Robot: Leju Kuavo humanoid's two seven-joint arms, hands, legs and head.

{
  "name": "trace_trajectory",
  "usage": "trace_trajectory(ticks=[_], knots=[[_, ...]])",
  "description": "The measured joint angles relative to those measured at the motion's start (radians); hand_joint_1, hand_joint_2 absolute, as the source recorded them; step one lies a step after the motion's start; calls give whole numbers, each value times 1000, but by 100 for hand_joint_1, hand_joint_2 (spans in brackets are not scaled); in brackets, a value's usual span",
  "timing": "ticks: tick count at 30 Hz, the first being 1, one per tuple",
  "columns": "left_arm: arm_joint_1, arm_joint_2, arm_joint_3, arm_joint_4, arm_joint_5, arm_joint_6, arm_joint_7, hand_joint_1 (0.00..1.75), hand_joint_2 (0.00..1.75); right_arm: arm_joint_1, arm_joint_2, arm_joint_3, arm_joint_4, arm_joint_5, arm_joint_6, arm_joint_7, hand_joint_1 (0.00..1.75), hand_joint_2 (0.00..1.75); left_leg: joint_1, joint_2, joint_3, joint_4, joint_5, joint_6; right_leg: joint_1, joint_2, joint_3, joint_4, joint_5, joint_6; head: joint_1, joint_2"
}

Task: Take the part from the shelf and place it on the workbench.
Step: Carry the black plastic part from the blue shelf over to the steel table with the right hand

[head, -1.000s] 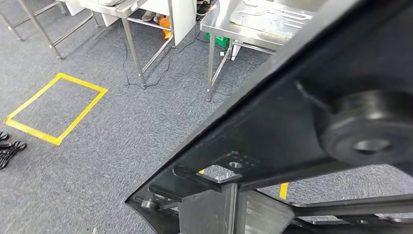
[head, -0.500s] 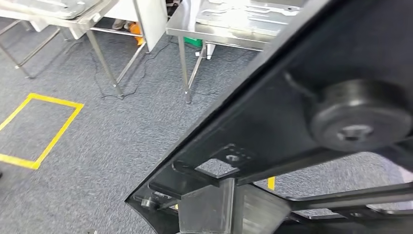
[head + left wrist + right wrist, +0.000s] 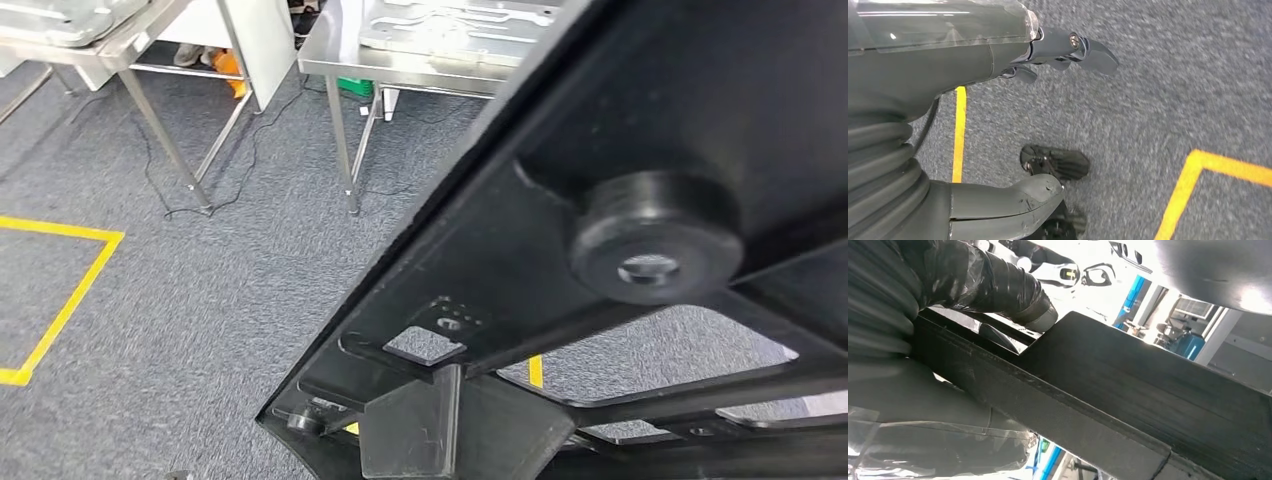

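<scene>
Two views carry most of the story. From the head view, a large black part [image 3: 640, 200] fills the right and lower frame, held high and tilted, its long edge running from the lower left up to the upper right; a round black boss [image 3: 655, 250] stands out from its underside, and cut-out openings near its lower end show grey carpet [image 3: 200, 330] through them. Beyond that edge stands a steel bench [image 3: 400, 65] with flat metal plates lying on it, a second bench [image 3: 120, 35] to its left, and yellow tape [image 3: 60, 300] marking the floor, with bare carpet between the part and the bench legs. The right wrist view adds the grip: the right robot hand [image 3: 923, 400] lies closed along the part's dark beam [image 3: 1108, 405], the thumb on one side and the fingers [image 3: 998, 285] on the other. The left wrist view shows the left robot hand [image 3: 998, 115] hanging over carpet and tape, thumb and fingers apart, holding nothing.
</scene>
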Motion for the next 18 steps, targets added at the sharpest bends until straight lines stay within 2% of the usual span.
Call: trace_trajectory(ticks=[2,3,4,5,6,7,9,11,12,13,14,16,17,18], knots=[[-1,0,0,0,0,-2,4,0,175,-1,0,0,1,0,5,0,175,175,-2,12,10,-1,-7,-8,9,-32,62,-121,46,-12,0,0],[-2,0,0,0,0,-3,6,0,175,-1,0,1,1,0,7,1,175,175,-3,19,14,-1,-10,-14,14,-41,78,-155,52,-19,0,0],[-3,0,0,0,0,-4,8,0,175,-1,0,1,1,0,8,1,175,175,-4,25,16,-3,-12,-18,19,-41,79,-162,48,-24,0,0],[-4,0,0,0,0,-4,9,0,175,-1,0,1,2,1,9,1,175,175,-5,33,20,-6,-13,-24,20,-32,79,-165,49,-28,0,0],[-5,0,0,0,0,-5,9,0,175,0,0,2,2,1,9,1,175,175,-4,34,24,-7,-17,-30,18,-23,82,-170,50,-33,0,0],[-6,0,0,0,0,-5,10,0,175,0,0,2,2,1,9,1,175,175,-3,25,24,1,-25,-34,15,-15,87,-177,52,-39,0,0],[-7,0,0,0,0,-5,11,0,175,-1,0,4,3,2,9,2,175,175,-1,-12,-5,70,-68,-38,8,-2,97,-188,57,-51,0,0],[-2,0,0,0,1,-7,13,0,175,-2,0,5,7,3,9,2,175,175,-2,-37,-71,198,-123,-40,11,14,98,-187,55,-59,0,0],[1,1,0,0,1,-9,15,0,175,-1,0,5,9,6,9,2,175,175,-2,-41,-101,246,-133,-40,13,23,98,-185,53,-61,0,0],[3,2,1,0,2,-14,16,0,175,-1,0,6,12,10,9,3,175,175,-2,-42,-116,262,-124,-41,14,31,99,-183,50,-62,0,0],[5,3,2,0,4,-20,18,0,175,-1,0,7,14,15,9,4,175,175,-2,-42,-113,239,-95,-40,15,39,101,-180,47,-62,0,0],[6,5,5,0,7,-32,18,0,175,0,0,9,19,23,9,5,175,175,-2,-47,-68,122,-20,-34,16,50,106,-172,38,-58,0,0],[6,6,6,0,8,-35,17,0,175,1,0,9,21,25,9,5,175,175,-4,-50,-45,67,2,-30,18,54,106,-166,33,-54,0,0],[6,7,6,0,9,-38,16,0,175,1,0,10,23,27,9,5,175,175,-6,-54,-30,32,12,-26,19,56,106,-162,30,-49,0,0]])
